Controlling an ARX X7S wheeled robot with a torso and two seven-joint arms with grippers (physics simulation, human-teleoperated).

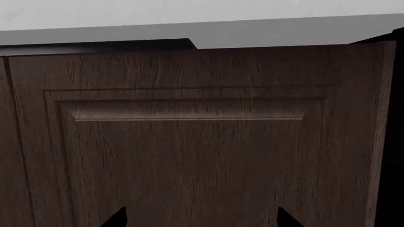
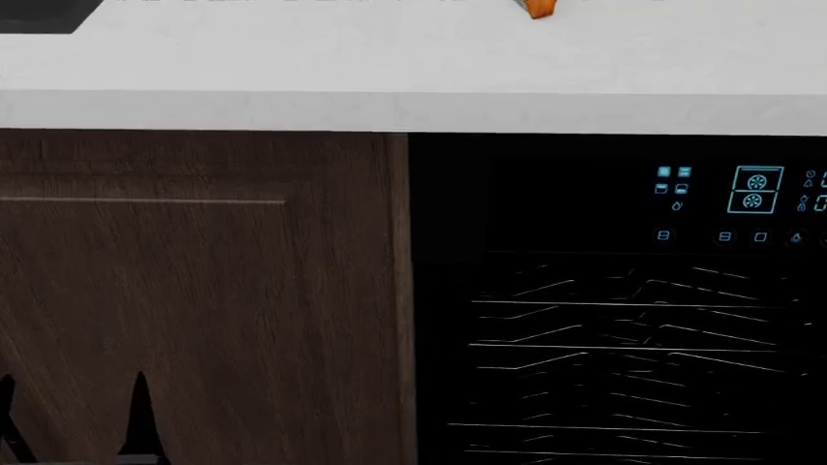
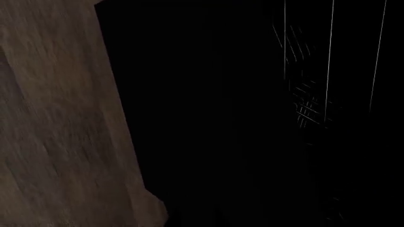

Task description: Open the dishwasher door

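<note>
The dishwasher point(image 2: 621, 291) is showing in the head view as a black appliance under the white countertop point(image 2: 387, 77), filling the right half of the frame. A band of blue-lit control icons point(image 2: 737, 199) is glowing along its upper front. Below that band, thin bright lines of wire racks point(image 2: 621, 349) are showing against the black, which suggests the cavity is exposed; the dishwasher door panel and its bar handle are not identifiable in any view, so the door's position cannot be told. The right wrist view is facing the same dark opening point(image 3: 252, 118), with faint rack wires point(image 3: 309, 99) inside and a brown wood-grain surface point(image 3: 57, 118) alongside it.

To the dishwasher's left, touching its edge, a dark brown wood-grain cabinet door point(image 2: 194, 291) is standing shut. An orange object point(image 2: 540, 8) is sitting on the countertop, cut by the frame edge.

The left gripper point(image 2: 72, 417) is appearing at the lower left of the head view, in front of the cabinet door and well apart from the dishwasher. Its two dark fingertips point(image 1: 117, 218) are standing spread apart in the left wrist view, with nothing between them, pointing at the cabinet panel point(image 1: 189, 142).

The right gripper is showing only faintly at the bottom edge of the right wrist view; its state cannot be reported.
</note>
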